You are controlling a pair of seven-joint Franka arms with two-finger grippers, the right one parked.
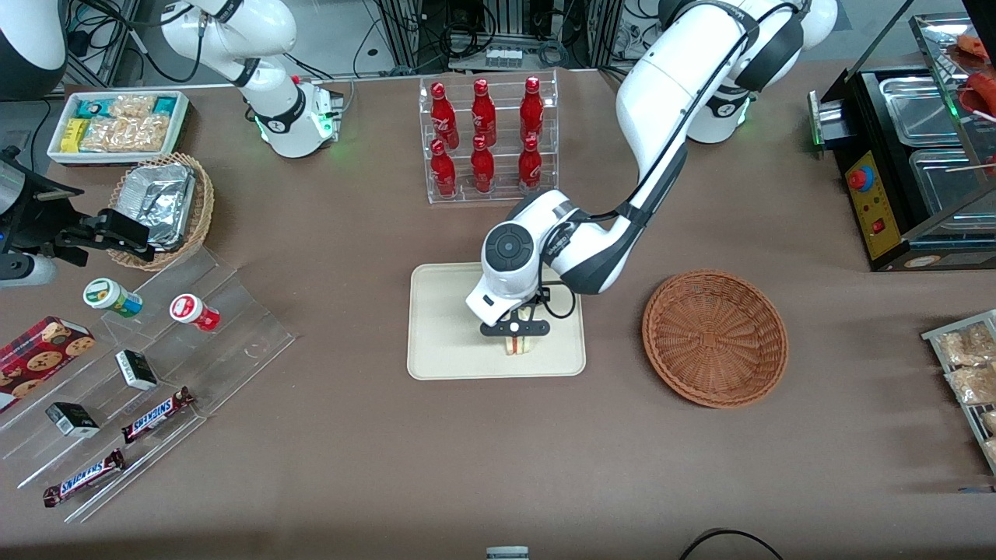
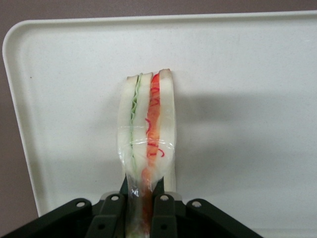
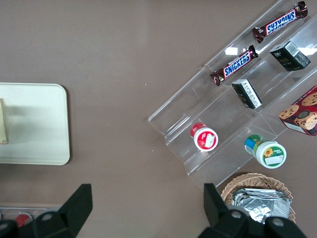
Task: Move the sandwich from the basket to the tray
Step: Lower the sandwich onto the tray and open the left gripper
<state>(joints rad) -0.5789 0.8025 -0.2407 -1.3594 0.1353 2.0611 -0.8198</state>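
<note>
Over the tray (image 1: pixel 443 327) now, mid-frame in the front view, end effector (image 1: pixel 517 330) pointing straight down at the tray's middle. Clamped narrow on the sandwich (image 1: pixel 520 343), fingers (image 2: pixel 162 210) pinching the wedge by its wrapped end. Standing on edge, that sandwich, filling stripes showing: green along one bread slice, red along the other, clear wrap banded across the middle in the wrist view (image 2: pixel 147 134). Lower edge looks down on the cream surface (image 2: pixel 237 124), though actual contact hard to call from here.

Right of the tray in the front view, just beside it, the reddish-brown basket (image 1: pixel 715 337) sitting on the brown bench (image 1: pixel 350 451), nothing showing inside it. Above the tray in that frame, a clear rack of red bottles (image 1: pixel 487 138). Far left, a stepped clear display (image 1: pixel 156 373) with Snickers bars (image 1: pixel 156 415), and a lighter wicker basket of foil containers (image 1: pixel 162 204) higher up. Parked wrist view catching just the tray's rounded corner (image 3: pixel 58 124) at its left edge, with a sliver of sandwich (image 3: pixel 3 121).
</note>
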